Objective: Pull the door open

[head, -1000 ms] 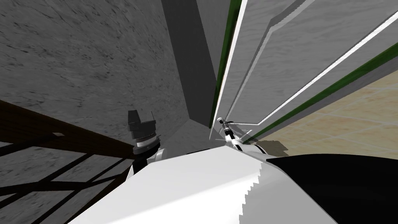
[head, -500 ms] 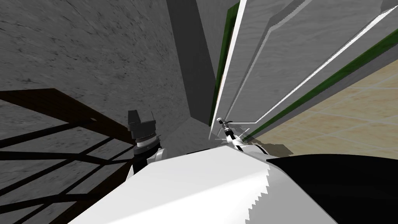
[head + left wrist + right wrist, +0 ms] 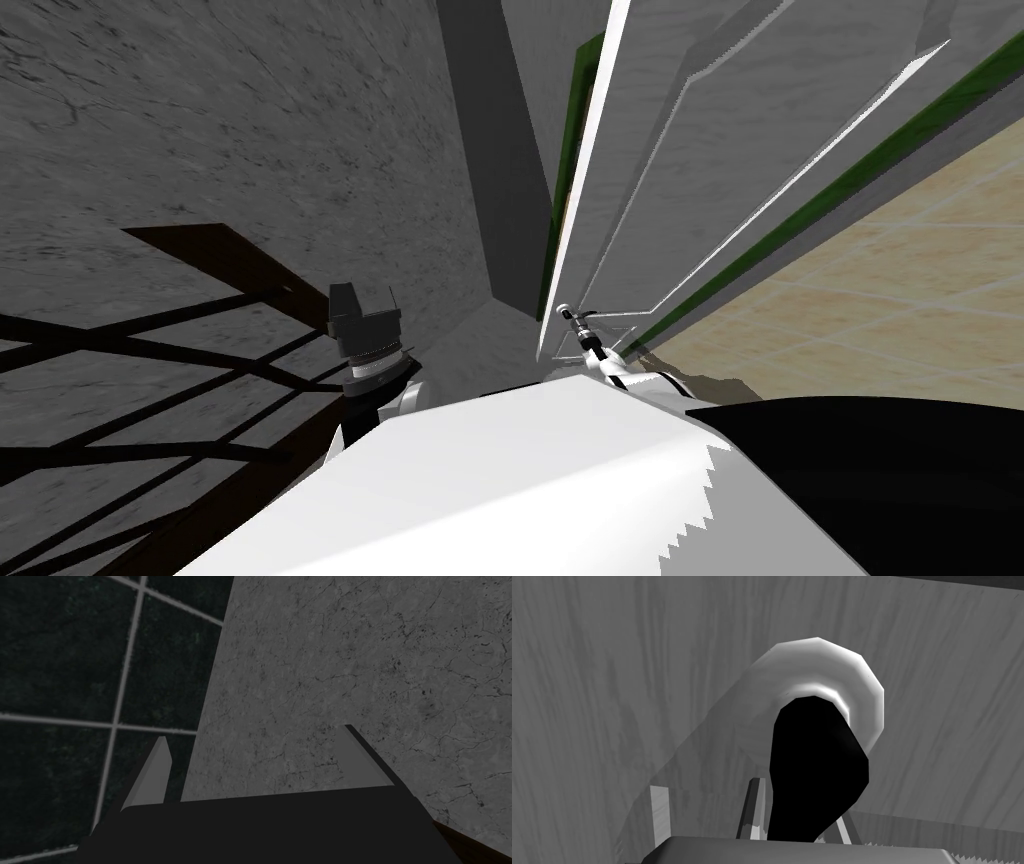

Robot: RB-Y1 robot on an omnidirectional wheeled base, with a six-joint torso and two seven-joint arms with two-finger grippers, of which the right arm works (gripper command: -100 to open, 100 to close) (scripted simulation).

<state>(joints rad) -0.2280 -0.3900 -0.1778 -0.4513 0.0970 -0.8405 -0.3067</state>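
My right gripper (image 3: 578, 326) is at the door (image 3: 720, 200), low on its grey panel and just above my chest. In the right wrist view the handle (image 3: 812, 776) is a black lever that comes out of a pale round rose (image 3: 837, 676) and runs down between my two blades. They sit hard against its sides, so I judge it pinched. The door stands ajar: its white free edge (image 3: 590, 200) is off the green frame (image 3: 568, 150), with a narrow gap between them.

My left gripper (image 3: 365, 318) hangs apart from the door near the grey wall. Its fingers (image 3: 159, 766) are spread and hold nothing.

The grip is the weak point. Thin blades on a smooth lever can slide along it, and if I pull straight back while the door swings on its arc, the lever will twist between them and may slip free. The door edge is also close to my body — pull without making room and the panel may jam against me. A dark brown frame with bars (image 3: 230, 255) stands by my left side, so moving back that way risks a knock from the idle arm.
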